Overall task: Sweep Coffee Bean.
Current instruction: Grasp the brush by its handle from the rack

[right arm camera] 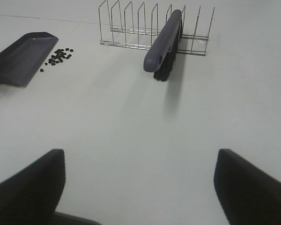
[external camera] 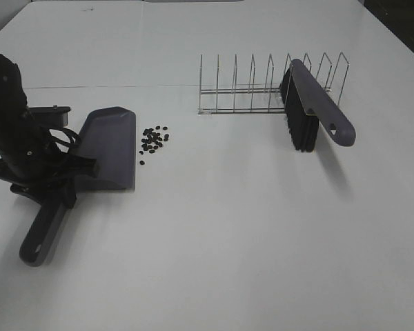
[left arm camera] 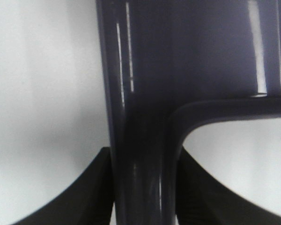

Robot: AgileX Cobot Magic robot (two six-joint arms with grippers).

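**Sweeping station, three views.** The left gripper (external camera: 63,185) is clamped on the handle of the grey-purple dustpan (external camera: 110,148). In the left wrist view its two dark fingers (left arm camera: 84,197) press against either side of the glossy handle (left arm camera: 140,164), with no gap showing on either side. The pan rests flat on the white table (external camera: 228,241), its open lip on the far side from the fingers.

The coffee beans (external camera: 153,138) lie in a loose cluster on the table, just beyond that lip. They are outside the pan and a few stragglers sit nearest the edge. From the left fingers they are at the opposite end of the dustpan, across the whole length of the pan.

The right gripper (right arm camera: 140,187) hangs above bare table with its fingers (right arm camera: 28,187) spread wide and nothing between them. Ahead of these fingers stands the wire rack (right arm camera: 131,28), a row of upright loops. One slot toward its right end holds the brush (right arm camera: 164,44). The brush stands bristles down, and its handle leans out of the rack toward the fingers. The remaining slots show only wire. The beans (right arm camera: 58,55) and the pan's lip (right arm camera: 23,58) lie well apart from the right fingers, ahead and off to the robot's left.
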